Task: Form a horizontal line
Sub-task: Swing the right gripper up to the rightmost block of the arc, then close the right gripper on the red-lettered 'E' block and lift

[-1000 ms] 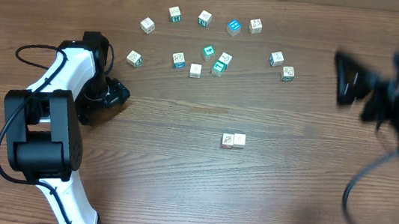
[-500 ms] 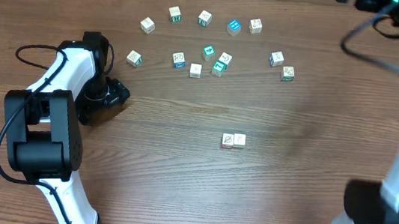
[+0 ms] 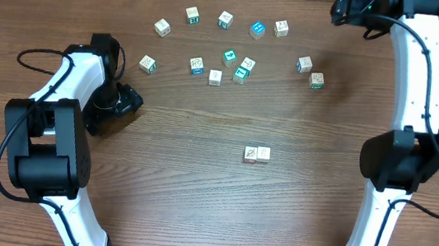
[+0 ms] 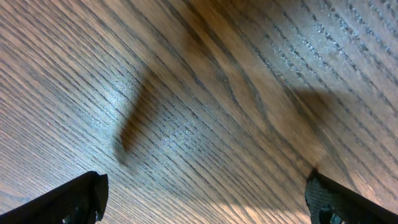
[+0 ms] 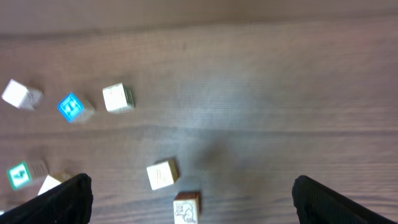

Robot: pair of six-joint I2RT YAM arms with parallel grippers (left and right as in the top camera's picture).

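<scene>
Overhead, the bench point(image 3: 193, 211) spreads wide, my right pincer point(image 3: 345, 5) hangs released at its far edge and my left pincer point(image 3: 125, 101), also released, low at the left. The horizontal line point(image 3: 256, 154) (just two cubes touching) sits mid-bench; I'd best straddle the nearest loose cube point(image 3: 305, 64) squarely by its flat sides before carrying it there.

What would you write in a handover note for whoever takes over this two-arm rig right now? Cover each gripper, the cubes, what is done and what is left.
Left gripper: open, empty, close over bare table at the left.
Right gripper: open, empty, above the far right loose cubes.
Done: the horizontal line has two cubes, touching side by side, mid-table.
Left: thirteen loose cubes lie scattered along the far side; add more to the row.
</scene>
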